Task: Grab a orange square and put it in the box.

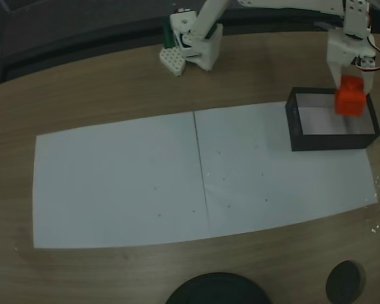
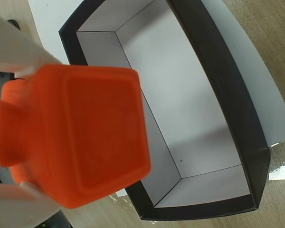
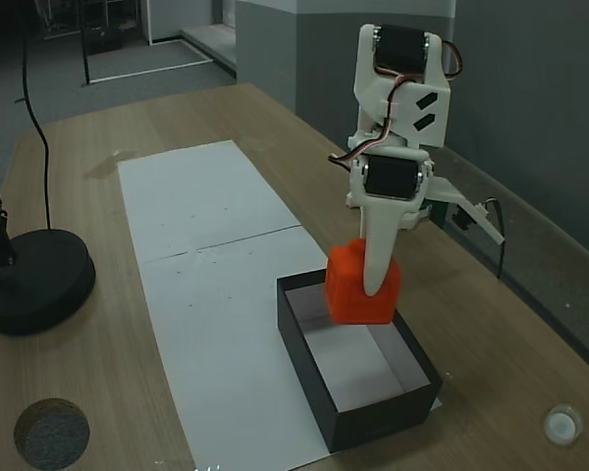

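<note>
We see the hand (image 3: 365, 294) clamped on the orange square (image 3: 351, 285), holding it in the air above the box (image 3: 314, 392). In a fixed view the white finger (image 3: 381, 250) runs down the cube's right face; the opposite finger is hidden behind the cube. In another fixed view the orange square (image 1: 349, 100) hangs over the right part of the box (image 1: 294, 123), close to its far wall. In the wrist view the cube (image 2: 85, 137) sits left of the white floor of the box (image 2: 237, 104), which looks bare, so we cannot tell from that view alone whether it is fully inside the rim line.

We judge the cube to be light and stiff: it keeps its shape under the squeeze, with rounded edges and a smooth, slightly matt skin. Smooth plastic could slip or twist if the grip loosens slowly, and a light block may bounce or roll when it lands. The flat opposite faces are the right place to hold it, as the hand does now, not the rounded corners.

The box looks shallow and thin-walled, resting on white paper (image 1: 114, 183) on the wooden desk (image 1: 82, 82), so we think a knock against its wall could slide it. A black lamp base (image 3: 34, 280) stands well apart at the left.
</note>
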